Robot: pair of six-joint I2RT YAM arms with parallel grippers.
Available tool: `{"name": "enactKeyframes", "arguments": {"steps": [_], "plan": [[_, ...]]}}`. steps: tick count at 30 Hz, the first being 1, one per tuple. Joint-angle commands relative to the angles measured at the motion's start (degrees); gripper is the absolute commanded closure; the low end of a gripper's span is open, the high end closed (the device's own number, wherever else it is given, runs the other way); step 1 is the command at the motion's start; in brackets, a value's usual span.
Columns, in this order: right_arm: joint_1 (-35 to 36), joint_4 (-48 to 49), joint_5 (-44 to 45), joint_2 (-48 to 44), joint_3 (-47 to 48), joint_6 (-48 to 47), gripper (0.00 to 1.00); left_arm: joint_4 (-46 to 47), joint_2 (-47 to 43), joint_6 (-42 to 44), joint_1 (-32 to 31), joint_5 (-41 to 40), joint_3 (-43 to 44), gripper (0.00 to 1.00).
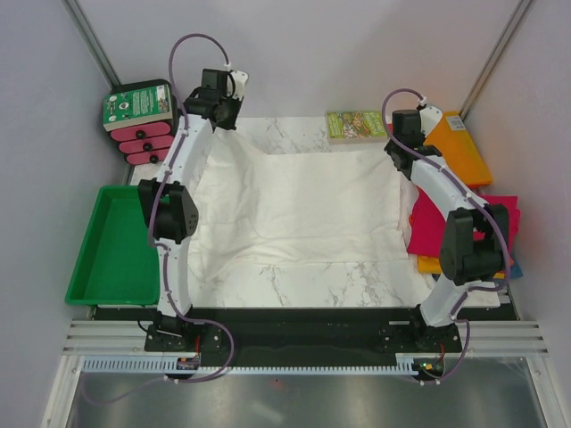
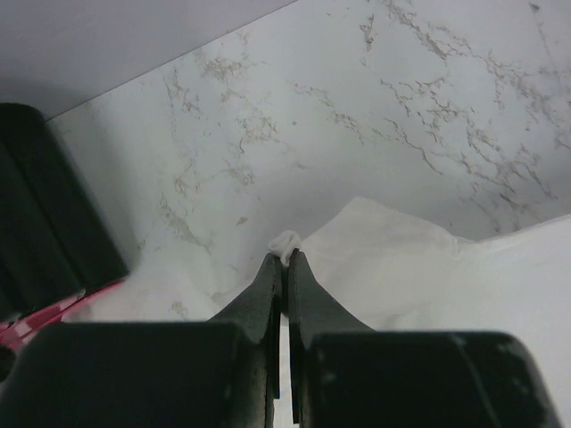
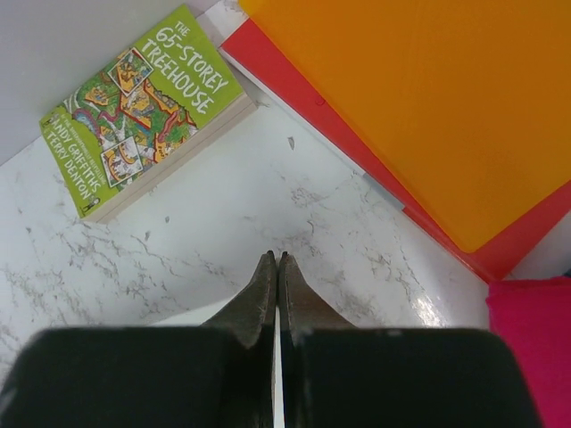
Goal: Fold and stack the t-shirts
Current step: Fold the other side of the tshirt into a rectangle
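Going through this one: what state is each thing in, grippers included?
left gripper: shut, pinching a corner of the white t-shirt
right gripper: shut at the shirt's other far corner; a hold is not visible
white t-shirt: unfolded, spread out, wrinkled
magenta t-shirt: folded flat
book: closed, cover up

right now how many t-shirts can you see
4. The white t-shirt is spread across the middle. Stacked at the right edge are the magenta t-shirt on top, the orange t-shirt edge beneath, and the blue t-shirt sliver at its right. Others may be hidden underneath.
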Motion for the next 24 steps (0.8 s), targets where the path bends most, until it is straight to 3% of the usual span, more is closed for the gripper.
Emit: {"name": "enactKeyframes", "arguments": {"steps": [1, 15, 24], "plan": [[-0.28, 1.41, -0.51, -8.44, -4.27, 0.71, 1.00, 3.10, -15.75, -4.24, 0.30, 1.36, -6.68, 0.98], [0.16, -0.52, 0.37, -24.00, -23.78, 2.74, 1.00, 6.79, -40.44, -6.53, 0.39, 6.11, -40.08, 0.98], [0.95, -1.14, 0.11, -26.65, -29.59, 4.93, 1.00, 9.87, -45.21, -6.53, 0.39, 5.76, -53.72, 0.98]]}}
